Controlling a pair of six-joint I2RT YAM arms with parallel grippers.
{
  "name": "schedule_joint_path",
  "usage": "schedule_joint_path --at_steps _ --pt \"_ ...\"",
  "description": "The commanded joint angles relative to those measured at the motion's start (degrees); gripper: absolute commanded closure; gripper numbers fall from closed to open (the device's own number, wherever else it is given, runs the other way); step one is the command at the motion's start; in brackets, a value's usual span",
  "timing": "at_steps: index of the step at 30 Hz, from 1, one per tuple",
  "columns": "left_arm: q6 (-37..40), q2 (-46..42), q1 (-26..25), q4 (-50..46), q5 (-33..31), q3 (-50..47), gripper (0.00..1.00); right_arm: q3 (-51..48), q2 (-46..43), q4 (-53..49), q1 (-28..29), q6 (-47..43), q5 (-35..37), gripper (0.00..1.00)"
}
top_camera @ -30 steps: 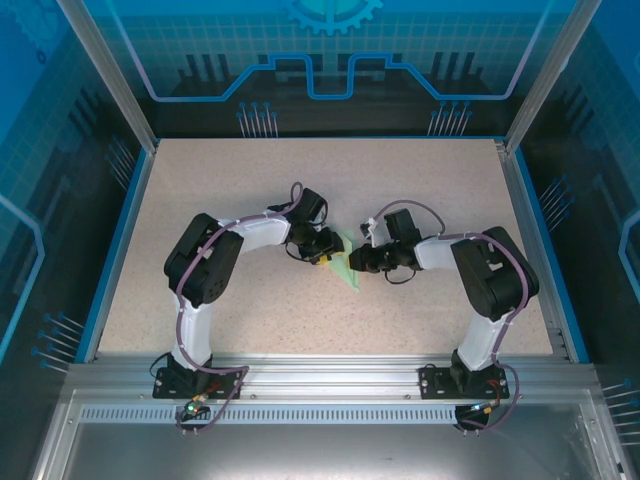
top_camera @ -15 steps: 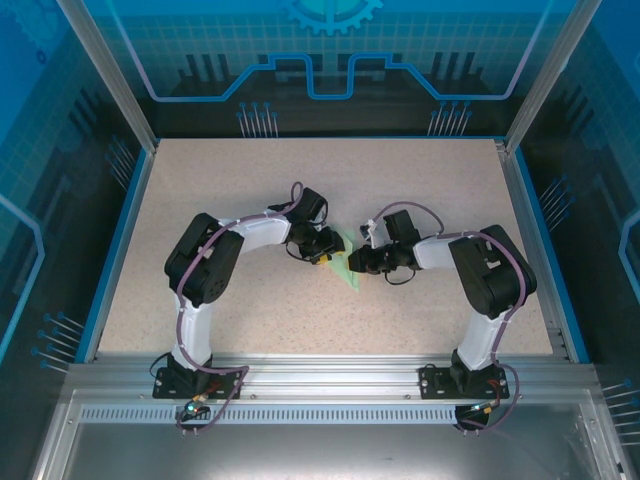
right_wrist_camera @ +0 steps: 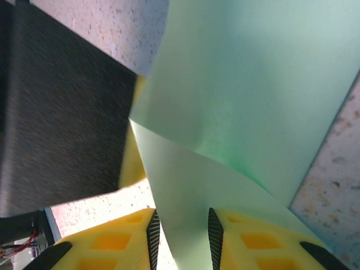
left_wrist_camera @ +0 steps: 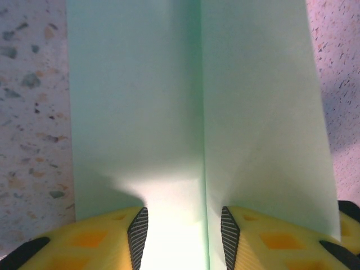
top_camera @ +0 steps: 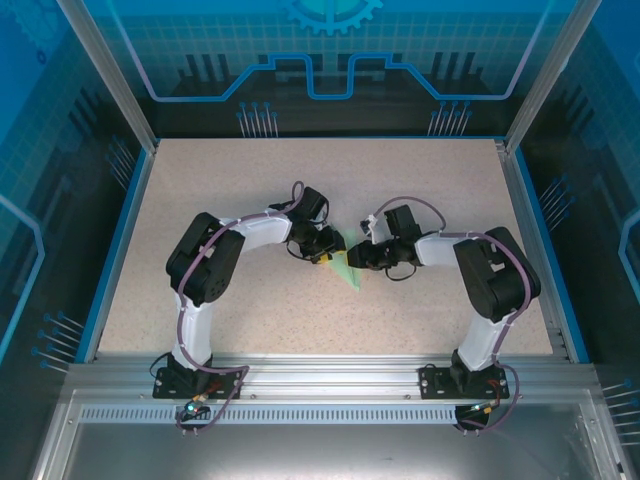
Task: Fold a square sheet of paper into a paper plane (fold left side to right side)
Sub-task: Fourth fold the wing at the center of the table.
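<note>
**While both my claws meet at the mint paper**

As I look down along my left claw (left_wrist_camera: 180,239), its jaws stand apart. The yellow fingers (left_wrist_camera: 84,244) sit over the sheet of paper (left_wrist_camera: 140,101), and its centre crease runs out of the gap toward 12 o'clock. My right claw (right_wrist_camera: 181,236) is parted too. A lifted flap of the sheet passes between its pads (right_wrist_camera: 153,233) and curves off toward 1 o'clock; whether they touch it I cannot tell. Seen from above, the pale green sheet lies near the middle of the speckled table (top_camera: 450,190), with my left claw at its 9 o'clock and my right claw at its 3 o'clock.
</note>
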Motion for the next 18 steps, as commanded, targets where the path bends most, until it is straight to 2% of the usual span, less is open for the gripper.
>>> schedule_joint_path --at_steps 1,18 --pt "0.69 2.43 -0.48 -2.4 -1.46 0.16 0.56 1.7 -1.31 -3.26 -0.96 -2.01 0.51 0.68" --pt "0.86 2.04 -0.55 -2.68 -1.71 0.22 0.56 4.0 0.91 -4.85 0.33 -2.99 1.77 0.68"
